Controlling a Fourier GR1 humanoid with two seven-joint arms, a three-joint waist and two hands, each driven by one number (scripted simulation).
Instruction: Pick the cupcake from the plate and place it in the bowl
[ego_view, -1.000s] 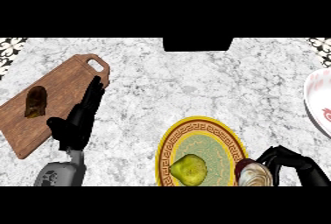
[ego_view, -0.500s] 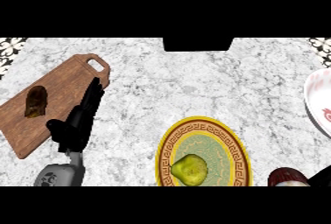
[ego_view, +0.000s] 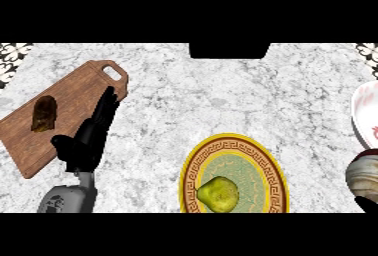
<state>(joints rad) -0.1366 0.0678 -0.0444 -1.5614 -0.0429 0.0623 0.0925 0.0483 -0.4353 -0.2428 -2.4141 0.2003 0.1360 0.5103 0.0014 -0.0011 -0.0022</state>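
1. At the worktop's (ego_view: 221, 90) right edge, cupcake (ego_view: 362, 175) is off the plate (ego_view: 190, 175), beside the bowl (ego_view: 367, 112): mid-carry, I judge.
2. Right hand (ego_view: 367, 204) barely shows; grip I cannot tell. Left hand (ego_view: 88, 145) released.
3. Next: up over the bowl's rim.

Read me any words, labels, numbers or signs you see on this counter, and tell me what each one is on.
None: no word, number or label can be read anywhere.
The plate has only a key-pattern border on its rim, no letters.
The bowl shows only reddish markings, no text.
The cutting board and the cupcake show no writing.
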